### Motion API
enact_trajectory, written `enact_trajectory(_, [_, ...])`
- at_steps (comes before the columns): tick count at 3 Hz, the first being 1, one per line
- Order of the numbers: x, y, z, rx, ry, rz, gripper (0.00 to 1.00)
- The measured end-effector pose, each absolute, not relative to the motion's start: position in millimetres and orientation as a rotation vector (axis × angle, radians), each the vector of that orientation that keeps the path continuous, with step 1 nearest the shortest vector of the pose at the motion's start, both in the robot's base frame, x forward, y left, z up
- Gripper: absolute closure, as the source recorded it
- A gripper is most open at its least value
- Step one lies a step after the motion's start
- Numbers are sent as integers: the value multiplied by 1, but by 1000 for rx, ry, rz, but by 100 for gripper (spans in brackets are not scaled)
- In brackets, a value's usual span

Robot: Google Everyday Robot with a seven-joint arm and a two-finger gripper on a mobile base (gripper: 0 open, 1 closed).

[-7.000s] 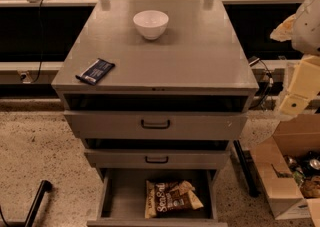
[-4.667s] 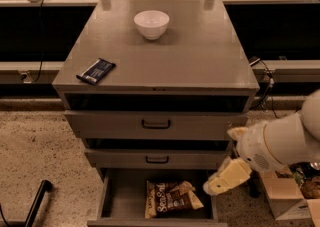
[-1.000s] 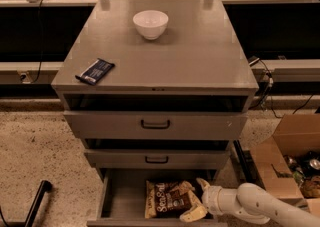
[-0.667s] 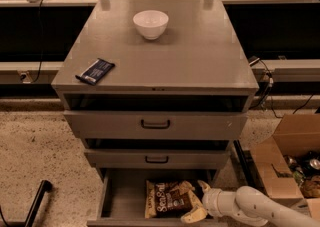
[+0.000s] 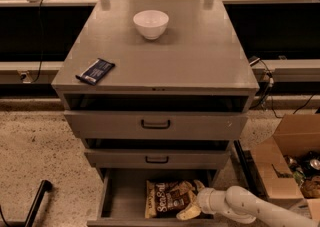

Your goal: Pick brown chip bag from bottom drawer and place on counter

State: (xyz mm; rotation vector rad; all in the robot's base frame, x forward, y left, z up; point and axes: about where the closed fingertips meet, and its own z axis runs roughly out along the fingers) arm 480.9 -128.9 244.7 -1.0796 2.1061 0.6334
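The brown chip bag [image 5: 167,198] lies flat in the open bottom drawer [image 5: 117,198], toward its right half, with white lettering facing up. My gripper [image 5: 192,210] reaches into the drawer from the lower right on a cream arm and sits at the bag's right front edge, its cream fingers touching the bag. The counter [image 5: 165,56] is the flat grey top of the cabinet above.
A white bowl [image 5: 150,23] stands at the back middle of the counter. A small dark blue wrapper [image 5: 95,70] lies at its front left. Two shut drawers with black handles [image 5: 155,124] sit above. An open cardboard box [image 5: 290,163] stands on the floor at right.
My arm came down from the right of the cabinet into the bottom drawer. Over the last second the gripper edged slightly left onto the bag's right edge. The bag has not moved.
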Motion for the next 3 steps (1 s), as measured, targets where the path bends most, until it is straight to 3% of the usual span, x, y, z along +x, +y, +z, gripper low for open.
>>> enact_trajectory(1, [499, -130, 222, -1036, 2109, 599, 0])
enact_trajectory(2, [506, -132, 200, -1002, 2126, 578, 18])
enact_trajectory(3, [513, -137, 199, -929, 2087, 618, 41])
